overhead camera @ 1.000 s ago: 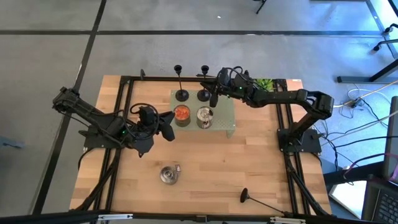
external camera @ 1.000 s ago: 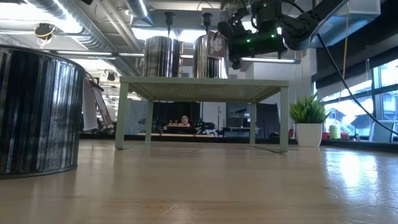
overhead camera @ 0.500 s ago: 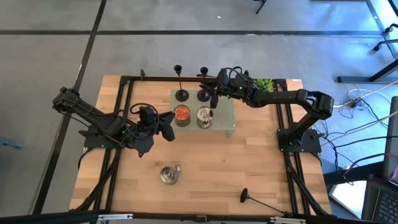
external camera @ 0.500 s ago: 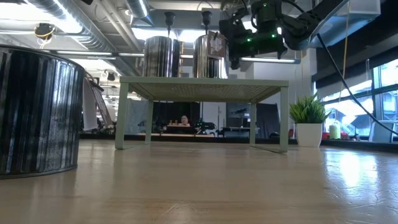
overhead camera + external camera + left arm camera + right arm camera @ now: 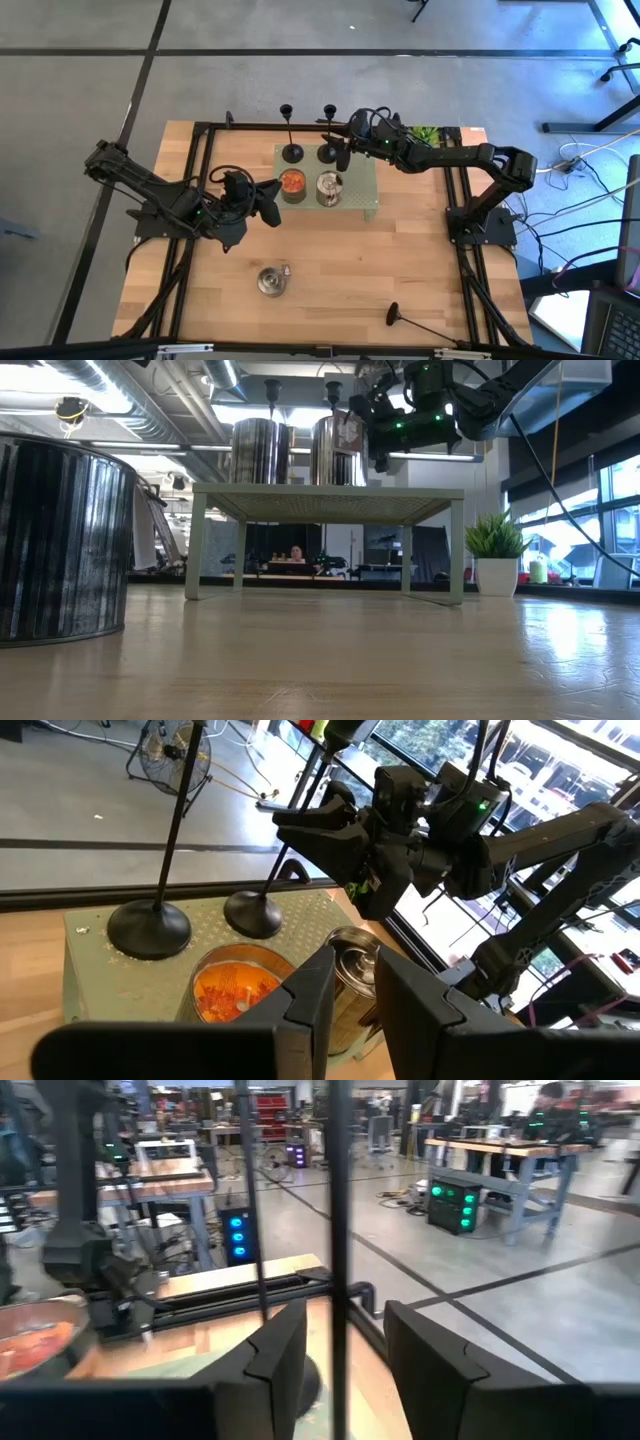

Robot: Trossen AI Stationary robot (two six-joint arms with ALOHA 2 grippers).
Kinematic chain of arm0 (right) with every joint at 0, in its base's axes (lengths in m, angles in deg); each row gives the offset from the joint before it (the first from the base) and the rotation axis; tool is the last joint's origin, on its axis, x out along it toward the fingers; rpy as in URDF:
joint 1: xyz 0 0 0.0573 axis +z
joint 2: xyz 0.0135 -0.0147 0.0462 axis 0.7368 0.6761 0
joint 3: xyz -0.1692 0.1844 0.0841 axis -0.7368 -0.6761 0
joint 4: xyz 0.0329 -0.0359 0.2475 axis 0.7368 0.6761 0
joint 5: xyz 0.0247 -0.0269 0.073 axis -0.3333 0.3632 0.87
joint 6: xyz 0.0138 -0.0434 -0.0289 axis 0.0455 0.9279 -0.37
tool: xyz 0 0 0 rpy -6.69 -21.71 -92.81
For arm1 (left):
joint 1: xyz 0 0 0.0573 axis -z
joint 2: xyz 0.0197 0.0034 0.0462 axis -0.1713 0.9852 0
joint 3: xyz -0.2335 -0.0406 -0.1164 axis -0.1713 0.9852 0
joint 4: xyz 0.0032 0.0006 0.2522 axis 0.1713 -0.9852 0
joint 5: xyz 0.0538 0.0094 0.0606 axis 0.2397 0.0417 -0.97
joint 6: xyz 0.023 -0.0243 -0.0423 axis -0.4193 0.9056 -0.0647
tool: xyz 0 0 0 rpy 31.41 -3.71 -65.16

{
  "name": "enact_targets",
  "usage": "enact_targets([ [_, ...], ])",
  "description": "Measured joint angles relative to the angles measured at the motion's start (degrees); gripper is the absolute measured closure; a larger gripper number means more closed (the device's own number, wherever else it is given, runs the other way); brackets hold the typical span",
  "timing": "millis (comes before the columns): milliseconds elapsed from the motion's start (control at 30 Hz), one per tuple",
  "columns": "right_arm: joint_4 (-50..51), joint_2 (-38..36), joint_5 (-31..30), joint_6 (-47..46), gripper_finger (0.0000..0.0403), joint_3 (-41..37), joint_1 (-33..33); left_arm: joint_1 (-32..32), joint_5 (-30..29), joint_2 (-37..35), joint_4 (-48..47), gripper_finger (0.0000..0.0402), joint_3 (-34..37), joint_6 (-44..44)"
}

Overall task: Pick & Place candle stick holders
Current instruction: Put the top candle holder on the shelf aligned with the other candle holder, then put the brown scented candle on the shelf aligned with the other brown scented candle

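Pale green perforated riser [image 5: 362, 195] at table's far middle. On it: orange-filled tin [image 5: 292, 183] beside silver tin [image 5: 329, 185]. Ribbed silver can [image 5: 270, 280] alone toward near edge. Potted plant [image 5: 495, 556] beyond riser's right end.

Two candle stick holders [image 5: 291, 152] stand behind two cans [image 5: 293, 183] on the rack [image 5: 366, 200].

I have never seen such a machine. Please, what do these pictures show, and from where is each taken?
Two robot arms work at a table. One picture looks down from above, one looks level across the tabletop, and two come from cameras on the wrists. A green stand carries two cans and two upright black candle holders; a third holder lies on the table, where another can stands. The right end effector has its fingers open around one holder's stem, not gripping. The left end effector waits beside the stand, empty.
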Motion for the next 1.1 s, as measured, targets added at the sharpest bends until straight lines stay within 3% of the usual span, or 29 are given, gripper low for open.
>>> enact_targets([
  [233,1.7,-1.8,-2.8,0.0,0.0236,0.0,0.0,0.0,0.0,0.0,0.2,0.0332,0.0,0.0],
  [767,13.6,-6.5,0.6,-1.3,0.0231,0.0,3.4,-0.7,0.3,0.0,0.4,0.0332,0.0,-1.0],
  [1100,17.4,-10.7,-9.3,3.6,0.0231,0.0,5.5,-1.2,0.0,0.0,0.6,0.0332,0.0,-1.6],
])
